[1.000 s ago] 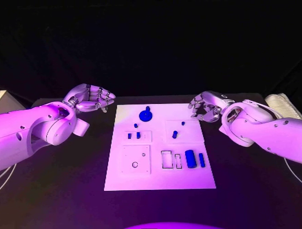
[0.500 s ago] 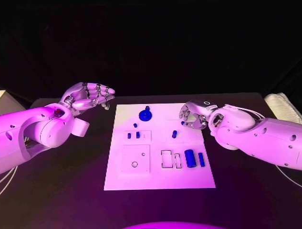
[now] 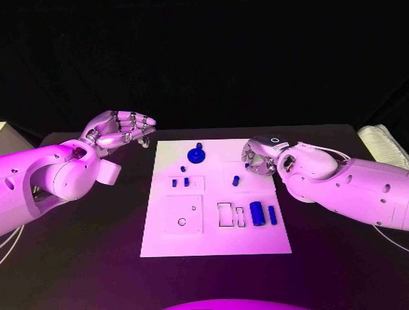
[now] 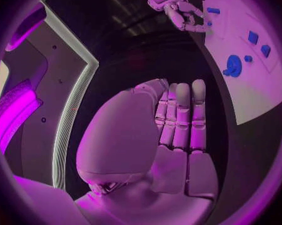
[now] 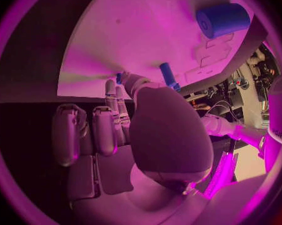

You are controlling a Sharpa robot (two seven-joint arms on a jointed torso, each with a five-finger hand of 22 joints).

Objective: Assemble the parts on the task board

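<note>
From the head view, the white task board (image 3: 216,200) lies in the middle of the black table (image 3: 64,258). On it sit several blue parts: a round knobbed part (image 3: 196,155) near the far edge, two small pegs (image 3: 180,183) on the left-middle block, a short peg (image 3: 236,182) right of centre, and a thick cylinder (image 3: 256,210) with a thin bar (image 3: 272,216) just beside it in the nearer row. The left hand (image 3: 120,131) hovers off the board's far left corner, fingers curled in loosely, holding nothing. The right hand (image 3: 263,156) is over the board's far right part, close to a small blue piece there; its fingers are bunched, but whether they pinch that piece cannot be told from here.

In the left wrist view, the left hand (image 4: 172,130) shows its fingers lying side by side, folded toward the palm, empty. The board (image 4: 253,60) curves past beyond it, with the round part (image 4: 232,66) on it, and the right hand (image 4: 184,15) reaches to the board's edge.

In the right wrist view, the right hand (image 5: 135,135) is low over the board (image 5: 147,30). Its fingertips (image 5: 125,80) meet around a small blue piece, seemingly touching it; a blue peg (image 5: 167,76) stands just beside them, and the thick cylinder (image 5: 223,19) lies well apart.
</note>
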